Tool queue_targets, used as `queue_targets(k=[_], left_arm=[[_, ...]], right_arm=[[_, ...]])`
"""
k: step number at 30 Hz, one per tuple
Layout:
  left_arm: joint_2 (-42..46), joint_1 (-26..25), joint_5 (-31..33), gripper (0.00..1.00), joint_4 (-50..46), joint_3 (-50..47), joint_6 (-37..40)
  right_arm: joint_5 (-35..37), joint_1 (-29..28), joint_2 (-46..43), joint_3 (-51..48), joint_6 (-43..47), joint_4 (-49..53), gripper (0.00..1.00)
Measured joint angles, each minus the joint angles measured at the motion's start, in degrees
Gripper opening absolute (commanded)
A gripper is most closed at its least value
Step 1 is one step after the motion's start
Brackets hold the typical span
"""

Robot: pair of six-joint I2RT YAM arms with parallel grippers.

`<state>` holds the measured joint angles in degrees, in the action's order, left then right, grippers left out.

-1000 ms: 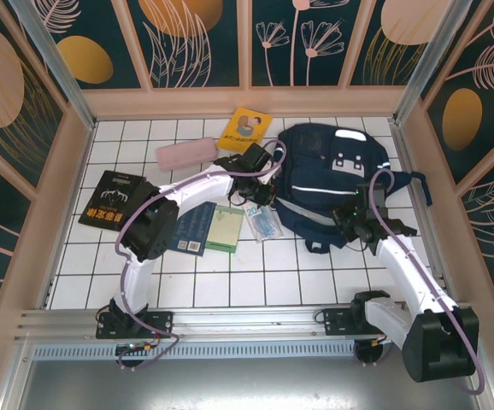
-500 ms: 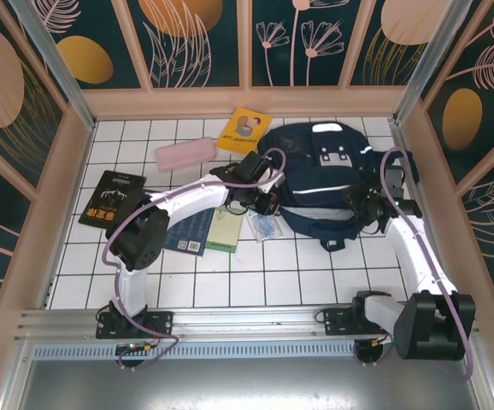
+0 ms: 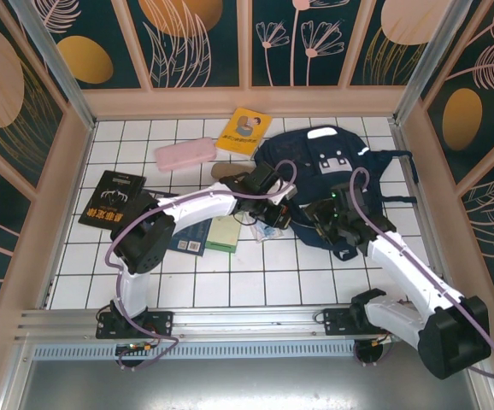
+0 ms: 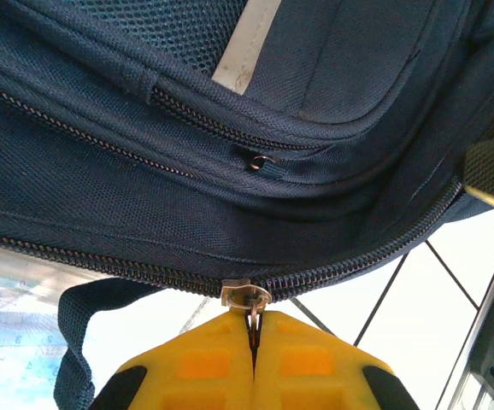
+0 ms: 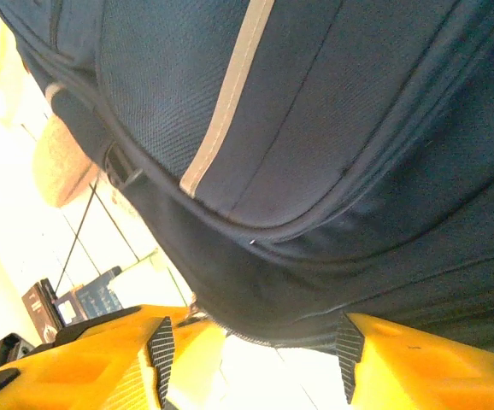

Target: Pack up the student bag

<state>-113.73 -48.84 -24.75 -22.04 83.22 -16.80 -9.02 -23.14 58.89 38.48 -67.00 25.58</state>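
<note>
Right hand (image 3: 322, 213) leftward, fingers (image 5: 158, 352) apart, at student bag (image 3: 337, 158)

Faces the navy student bag (image 5: 358, 128) close up, pale stripe (image 5: 228, 98) slanting across. Holds the right hand (image 5: 255, 348) parted, yellow fingers (image 5: 102, 367) below its edge. Catches white tiled worktop (image 5: 25, 231) at left.

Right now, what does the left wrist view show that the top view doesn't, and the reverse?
Left wrist view: the left gripper shut on the zipper pull of the long zip, with a smaller pull on the pocket zip above it. Top view: the pink pencil case, yellow book and black book lying beside the backpack. Shared: the backpack's navy fabric and its pale stripe.
</note>
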Motion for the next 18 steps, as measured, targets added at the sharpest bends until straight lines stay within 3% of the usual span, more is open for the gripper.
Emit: queue_targets(k=[13,18], left_arm=[[-0.1,0.0,0.7,0.00,1.9,-1.7,0.0],[-0.2,0.0,0.7,0.00,2.4,-1.7,0.0]], right_arm=[[-1.0,-4.9,-0.4,-3.1,-14.2,-3.7,0.68],[-0.9,-4.4,-2.6,-6.9,-17.9,-5.4,0.70]])
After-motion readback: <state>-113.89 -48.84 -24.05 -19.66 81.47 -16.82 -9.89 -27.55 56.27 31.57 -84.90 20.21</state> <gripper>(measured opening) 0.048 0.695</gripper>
